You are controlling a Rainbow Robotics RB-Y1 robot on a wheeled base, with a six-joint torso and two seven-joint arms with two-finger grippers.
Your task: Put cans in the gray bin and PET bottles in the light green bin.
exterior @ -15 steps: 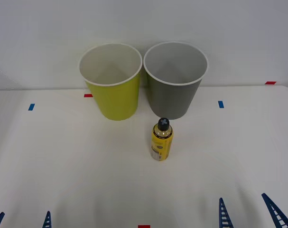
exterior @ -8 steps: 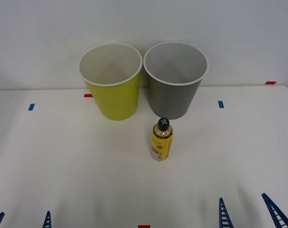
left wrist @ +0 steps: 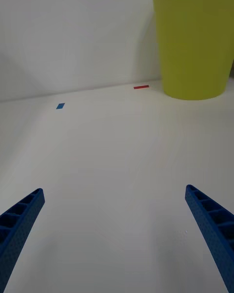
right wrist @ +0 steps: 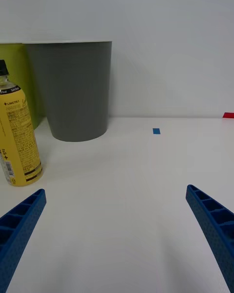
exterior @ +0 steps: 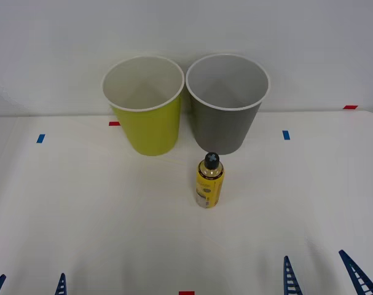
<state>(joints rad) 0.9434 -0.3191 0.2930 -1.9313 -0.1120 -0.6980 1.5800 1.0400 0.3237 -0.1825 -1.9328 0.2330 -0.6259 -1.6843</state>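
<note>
A small yellow PET bottle (exterior: 209, 182) (right wrist: 17, 139) with a black cap stands upright on the white table, just in front of the gray bin (exterior: 227, 104) (right wrist: 73, 90). The light green bin (exterior: 144, 106) (left wrist: 194, 41) stands beside the gray one, to its left, rims nearly touching. Both bins look empty inside. My right gripper (exterior: 323, 276) (right wrist: 114, 239) is open at the table's near right edge, well short of the bottle. My left gripper (exterior: 29, 286) (left wrist: 114, 239) is open at the near left edge, holding nothing.
Small blue tape marks (exterior: 286, 134) and red tape marks (exterior: 114, 123) lie on the white table (exterior: 100, 215). A white wall rises right behind the bins.
</note>
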